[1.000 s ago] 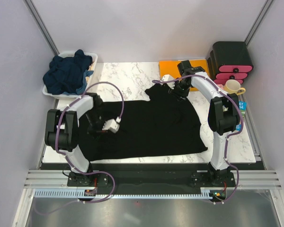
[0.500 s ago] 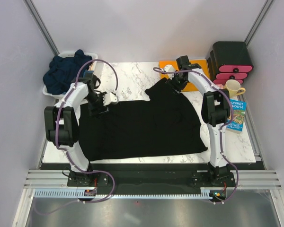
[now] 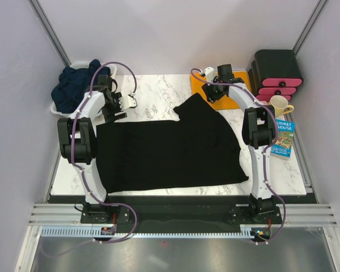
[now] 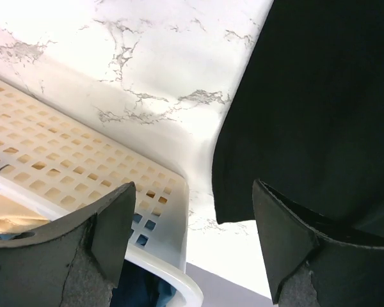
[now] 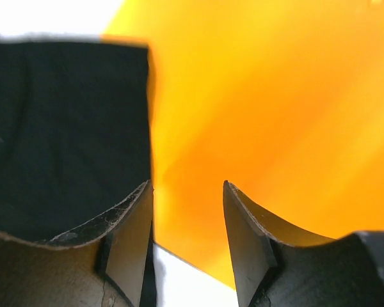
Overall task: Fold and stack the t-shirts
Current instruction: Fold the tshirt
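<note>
Black t-shirt is spread flat over the middle of the marble table. Its near hem lies close to the near edge, and one sleeve peaks twd the far right. Bare marble is left along the far side betw. the arms, w/ a narrow strip at the right.

Navy t-shirts are heaped in a white basket at the far left corner.

L pincer is held over the basket corner and the shirt's far left edge. Its fingers are wide apart, w/ nothing gripped.

R pincer is held low over the orange sheet. It is parted, w/ nothing betw. the fingers.

A black-and-pink drawer unit, mug and book are crowded along the right edge, beside the R arm.

Orange sheet is partly covered by the R arm from above. In the R wrist view the black patch at left is blurred, so contact w/ the sheet can't be told. The no. of navy shirts can't be made out.
</note>
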`<state>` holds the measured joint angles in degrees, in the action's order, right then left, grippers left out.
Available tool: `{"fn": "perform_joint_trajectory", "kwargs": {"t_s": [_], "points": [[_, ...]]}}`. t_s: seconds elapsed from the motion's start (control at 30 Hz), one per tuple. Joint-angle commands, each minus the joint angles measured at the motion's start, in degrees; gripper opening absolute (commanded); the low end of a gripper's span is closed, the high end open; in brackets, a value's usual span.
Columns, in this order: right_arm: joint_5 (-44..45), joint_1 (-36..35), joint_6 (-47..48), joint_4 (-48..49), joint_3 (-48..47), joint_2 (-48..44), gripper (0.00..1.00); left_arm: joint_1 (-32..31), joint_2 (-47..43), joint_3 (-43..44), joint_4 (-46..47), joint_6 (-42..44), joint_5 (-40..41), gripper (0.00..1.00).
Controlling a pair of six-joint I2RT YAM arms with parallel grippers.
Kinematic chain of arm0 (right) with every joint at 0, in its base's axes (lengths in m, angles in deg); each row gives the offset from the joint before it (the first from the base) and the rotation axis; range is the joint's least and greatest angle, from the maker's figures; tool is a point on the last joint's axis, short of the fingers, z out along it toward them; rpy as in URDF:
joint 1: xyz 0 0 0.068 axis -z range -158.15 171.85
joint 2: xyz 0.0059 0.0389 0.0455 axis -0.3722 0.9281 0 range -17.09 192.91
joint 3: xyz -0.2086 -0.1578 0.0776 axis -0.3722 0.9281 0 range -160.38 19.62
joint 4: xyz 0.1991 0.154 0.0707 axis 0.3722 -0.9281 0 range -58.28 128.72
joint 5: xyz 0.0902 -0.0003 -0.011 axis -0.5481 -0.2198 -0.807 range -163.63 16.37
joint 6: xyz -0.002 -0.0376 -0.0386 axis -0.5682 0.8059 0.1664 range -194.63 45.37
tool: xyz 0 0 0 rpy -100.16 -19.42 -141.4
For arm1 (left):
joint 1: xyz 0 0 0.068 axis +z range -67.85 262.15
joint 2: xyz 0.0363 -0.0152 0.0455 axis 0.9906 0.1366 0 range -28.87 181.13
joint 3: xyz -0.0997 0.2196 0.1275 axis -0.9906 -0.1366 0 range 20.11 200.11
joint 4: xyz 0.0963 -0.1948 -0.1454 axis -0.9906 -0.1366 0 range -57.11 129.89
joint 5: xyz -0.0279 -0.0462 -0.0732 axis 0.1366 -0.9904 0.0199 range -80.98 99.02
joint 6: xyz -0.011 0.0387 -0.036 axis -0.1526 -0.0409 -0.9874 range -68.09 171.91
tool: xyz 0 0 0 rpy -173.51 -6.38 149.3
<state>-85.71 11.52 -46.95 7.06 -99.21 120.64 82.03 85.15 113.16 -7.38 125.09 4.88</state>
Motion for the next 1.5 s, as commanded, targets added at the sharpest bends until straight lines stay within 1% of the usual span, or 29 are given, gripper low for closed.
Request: {"fn": "perform_joint_trajectory", "kwargs": {"t_s": [0.0, 0.03, 0.2, 0.27, 0.3, 0.5, 0.63, 0.67, 0.7, 0.77, 0.8, 0.83, 0.87, 0.93, 0.97, 1.03, 1.2, 1.33, 1.47], "points": [[-6.81, -0.31, -4.65, 6.08, -3.78, 0.69, 0.56, 0.03, 1.73, 0.02, 1.12, 4.94, 3.0, 0.81], [-8.82, -0.31, -5.26, 6.34, -4.57, 1.31, 0.56, 0.03, 1.82, -0.24, 1.21, 5.99, 3.35, 0.81], [-11.56, -0.48, -11.49, 11.17, -5.89, 3.68, 0.56, -0.76, 2.53, -0.94, 1.12, 7.32, 3.97, 0.81], [-14.53, -0.48, -12.56, 12.14, -6.42, 4.82, 0.56, -1.02, 2.53, -1.21, 1.12, 7.85, 3.97, 0.81], [-15.08, -0.66, -13.43, 12.24, -6.77, 5.44, 0.56, -1.37, 2.61, -1.73, 1.04, 8.28, 5.53, 0.81], [-15.26, -1.71, -13.79, 12.24, -7.47, 8.78, 0.56, -2.16, 3.23, -1.56, 1.04, 10.4, 7.13, 0.81], [-14.65, -1.8, -14.5, 12.24, -9.66, 10.89, 0.53, -2.6, 3.67, -0.95, 0.86, 11.54, 8.18, 0.81], [-14.38, -1.98, -14.5, 12.15, -9.84, 11.07, 0.51, -2.69, 3.58, -0.86, 0.77, 11.89, 8.53, 0.81], [-14.21, -2.15, -14.41, 12.15, -9.93, 11.15, 0.45, -2.69, 3.67, -0.77, 0.77, 12.33, 8.71, 0.81], [-12.89, -2.5, -13.54, 12.06, -9.93, 11.16, 0.4, -2.69, 3.84, -0.16, 0.68, 12.68, 9.06, 0.81], [-12.62, -2.59, -13.27, 12.06, -9.85, 11.24, 0.32, -2.69, 4.02, 0.02, 0.68, 13.03, 9.06, 0.81], [-11.4, -2.59, -13.09, 12.06, -9.93, 11.42, 0.29, -2.69, 4.11, 0.11, 0.77, 13.21, 9.24, 0.81], [-10.78, -2.59, -12.83, 12.06, -10.02, 11.59, 0.18, -2.69, 4.11, 0.28, 0.77, 13.38, 9.24, 0.81], [-9.38, -2.59, -12.22, 11.97, -10.02, 11.68, 0.11, -2.78, 4.28, 0.55, 0.6, 13.56, 9.33, 0.81], [-8.67, -2.59, -11.78, 12.06, -9.94, 11.6, 0.02, -2.78, 4.37, 0.72, 0.6, 13.56, 9.24, 0.81], [-7.79, -2.5, -11.16, 11.97, -9.93, 11.16, 0.0, -2.96, 4.55, 0.9, 0.68, 13.65, 9.33, 0.82], [0.9, -2.16, -7.39, 12.58, -8.54, 8.52, 0.0, -3.13, 4.55, 0.55, 0.51, 13.82, 9.77, 0.82], [2.93, -0.57, -4.4, 15.22, -4.84, 4.49, 0.0, -3.13, 4.72, -0.24, 0.6, 15.31, 9.94, 0.82], [4.34, 0.31, -1.93, 15.4, -4.05, 3.69, 0.0, -3.04, 6.21, -0.51, 0.51, 18.65, 10.38, 0.84]]}}
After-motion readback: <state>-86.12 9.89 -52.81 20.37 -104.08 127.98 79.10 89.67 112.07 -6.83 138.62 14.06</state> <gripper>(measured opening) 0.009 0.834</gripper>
